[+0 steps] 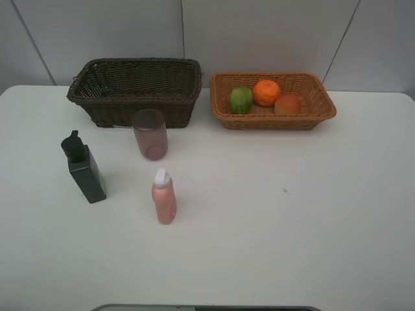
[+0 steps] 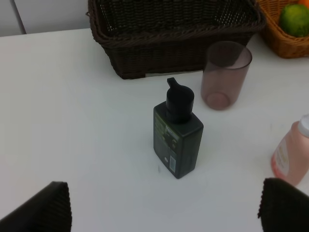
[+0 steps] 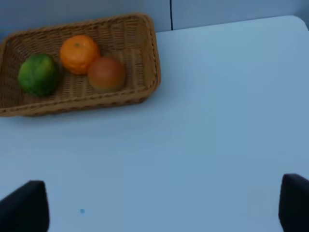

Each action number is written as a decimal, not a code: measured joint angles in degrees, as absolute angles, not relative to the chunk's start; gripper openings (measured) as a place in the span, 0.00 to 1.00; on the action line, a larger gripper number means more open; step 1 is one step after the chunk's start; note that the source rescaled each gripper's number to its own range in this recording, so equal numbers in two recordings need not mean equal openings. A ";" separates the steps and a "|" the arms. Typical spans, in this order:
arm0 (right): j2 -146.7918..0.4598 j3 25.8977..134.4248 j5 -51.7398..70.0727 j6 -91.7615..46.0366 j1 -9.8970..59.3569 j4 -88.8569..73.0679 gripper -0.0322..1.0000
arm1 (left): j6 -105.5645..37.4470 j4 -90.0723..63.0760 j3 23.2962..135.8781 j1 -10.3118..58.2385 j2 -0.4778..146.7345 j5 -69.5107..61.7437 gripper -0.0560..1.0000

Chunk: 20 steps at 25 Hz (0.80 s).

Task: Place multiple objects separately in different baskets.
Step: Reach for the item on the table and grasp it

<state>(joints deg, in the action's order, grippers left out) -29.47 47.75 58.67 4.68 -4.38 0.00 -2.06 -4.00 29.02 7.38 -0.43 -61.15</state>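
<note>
The green fruit [image 1: 240, 100], the orange [image 1: 266, 92] and the red-yellow fruit [image 1: 288, 103] are already gathered in the light basket [image 1: 272, 123], while nothing is seen in the dark basket [image 1: 130, 111]. Three items are left upright on the tabletop [image 1: 292, 220]: the black pump bottle [image 1: 85, 170], the pink cup [image 1: 150, 134] just in front of the dark basket, and the pink bottle [image 1: 164, 199] nearer the front edge.

Toppling is judged the main risk. All three items are tall, and the pink bottle is narrow, so it could be knocked over and sent rolling by a finger brought in off-centre. The pink cup is set close to the dark basket's wall, so a wide approach could be fouled by the wicker. The black pump bottle could be tipped if its slanted head is caught.

The left end effector [image 2: 164, 208] is spread fully, with nothing held and nothing touched, and is poised short of the black pump bottle. The right end effector [image 3: 159, 205] is likewise spread wide and empty, held over bare tabletop, well apart from the light basket
</note>
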 joint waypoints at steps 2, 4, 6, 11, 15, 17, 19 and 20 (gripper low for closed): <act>-24.90 47.70 61.44 4.46 -4.30 0.00 1.00 | -2.06 -4.00 29.02 7.38 -0.43 -61.15 1.00; -21.39 47.70 63.43 4.28 -3.54 0.00 1.00 | -2.06 -4.00 29.02 7.38 -0.43 -61.15 1.00; -18.03 47.63 64.59 4.21 -2.19 0.00 1.00 | -2.06 -4.00 29.02 7.38 -0.43 -61.15 1.00; -11.93 46.94 65.17 4.21 0.13 0.00 1.00 | -2.06 -4.00 29.02 7.38 -0.43 -61.15 1.00; -5.64 40.64 64.66 4.03 0.28 2.19 1.00 | -2.06 -4.00 29.02 7.38 -0.43 -61.15 1.00; -2.32 37.55 64.09 3.96 0.28 3.14 1.00 | -2.06 -4.00 29.02 7.38 -0.43 -61.15 1.00; -0.08 34.37 63.55 3.86 0.28 3.36 1.00 | -2.06 -4.00 29.02 7.38 -0.43 -61.15 1.00; 0.14 33.35 63.40 3.86 0.28 3.42 1.00 | -2.06 -4.00 29.02 7.38 -0.43 -61.15 1.00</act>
<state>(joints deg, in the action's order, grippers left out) 0.14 33.35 63.40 3.86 0.28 3.42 -2.06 -4.00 29.02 7.38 -0.43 -61.15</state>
